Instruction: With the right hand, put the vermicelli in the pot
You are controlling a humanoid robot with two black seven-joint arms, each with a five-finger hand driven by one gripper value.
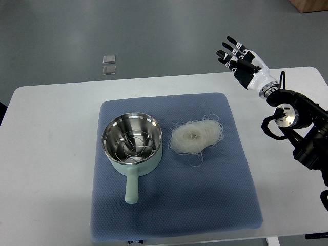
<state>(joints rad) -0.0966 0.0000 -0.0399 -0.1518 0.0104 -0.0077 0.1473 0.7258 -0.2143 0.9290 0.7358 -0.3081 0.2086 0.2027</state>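
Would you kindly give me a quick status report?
Right hand open, raised. White vermicelli nest on blue mat, beside mint-green pot. Path clear.

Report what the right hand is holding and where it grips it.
Nothing. The right hand is open above the table's far edge, apart from the vermicelli, which lies on the blue mat beside the pot.

pot (pixel 132 148) mint grn, steel inside | vermicelli (pixel 195 135) wht | mat (pixel 225 195) blue, dotted weave | table (pixel 46 169) wht

I have a single top view, looking steeply down from the robot's own side. It sits far enough back to take in nearly the whole counter (pixel 56 133), plus floor (pixel 154 36) beyond its far edge.
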